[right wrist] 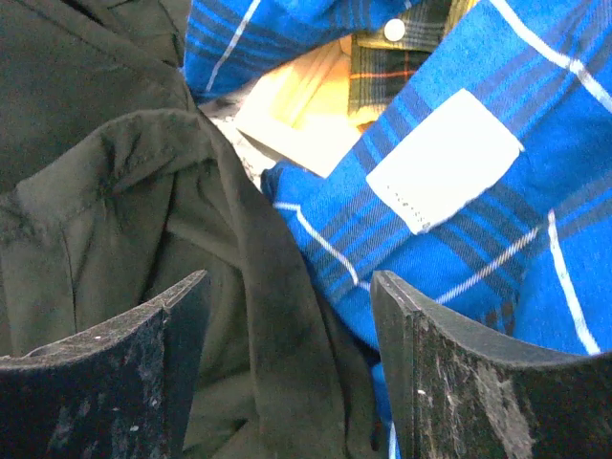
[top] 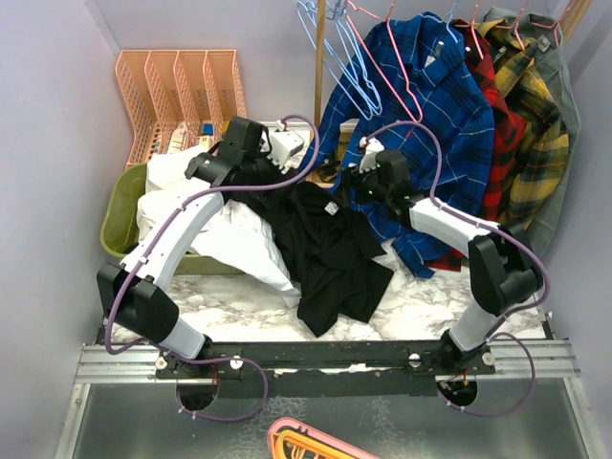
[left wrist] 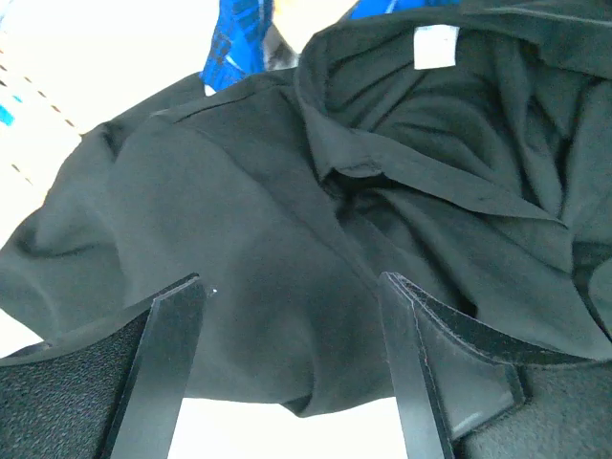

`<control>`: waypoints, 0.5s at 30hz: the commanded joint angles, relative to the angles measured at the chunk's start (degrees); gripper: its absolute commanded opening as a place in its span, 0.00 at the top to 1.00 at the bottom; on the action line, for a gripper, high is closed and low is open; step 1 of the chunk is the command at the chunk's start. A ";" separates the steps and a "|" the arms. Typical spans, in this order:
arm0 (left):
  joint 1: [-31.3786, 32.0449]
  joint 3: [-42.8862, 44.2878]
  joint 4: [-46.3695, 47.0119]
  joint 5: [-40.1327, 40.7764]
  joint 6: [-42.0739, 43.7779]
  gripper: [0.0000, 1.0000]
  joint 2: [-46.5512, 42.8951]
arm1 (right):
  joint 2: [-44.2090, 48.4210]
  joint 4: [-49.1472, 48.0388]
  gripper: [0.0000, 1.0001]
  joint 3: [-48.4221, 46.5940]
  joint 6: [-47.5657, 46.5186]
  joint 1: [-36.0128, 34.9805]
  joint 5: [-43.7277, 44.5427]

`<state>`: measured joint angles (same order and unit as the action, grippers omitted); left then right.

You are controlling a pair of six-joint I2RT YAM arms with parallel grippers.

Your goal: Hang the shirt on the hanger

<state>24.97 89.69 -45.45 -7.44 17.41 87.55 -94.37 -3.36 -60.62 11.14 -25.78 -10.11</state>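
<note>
Both open, nothing clamped: left end effector (left wrist: 292,287) hangs over the shirt (top: 330,249), right end effector (right wrist: 287,282) straddles its fold beside the blue plaid shirt (right wrist: 497,277). Shirt heaped on the table (top: 239,306), collar far, hem near; right arm looks closer to the collar.

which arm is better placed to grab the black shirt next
Probably left: the left hand is open with only the shirt under it. The right hand, also open, straddles the shirt's edge and the blue plaid shirt, so it could catch both.
</note>
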 commanded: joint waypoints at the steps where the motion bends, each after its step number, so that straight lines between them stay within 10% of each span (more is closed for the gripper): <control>1: -1.09 -1.52 0.29 -6.55 -0.03 0.25 -4.03 | -4.05 -2.21 0.33 -5.21 -0.30 -0.19 -2.13; 15: -1.37 1.51 0.39 -5.87 0.29 0.20 1.20 | -9.35 -1.49 0.50 -4.87 0.34 -1.71 -4.26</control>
<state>23.00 87.48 -45.60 -12.99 17.72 84.62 -101.82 -4.08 -64.55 11.42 -27.07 -13.45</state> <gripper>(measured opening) 0.795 0.592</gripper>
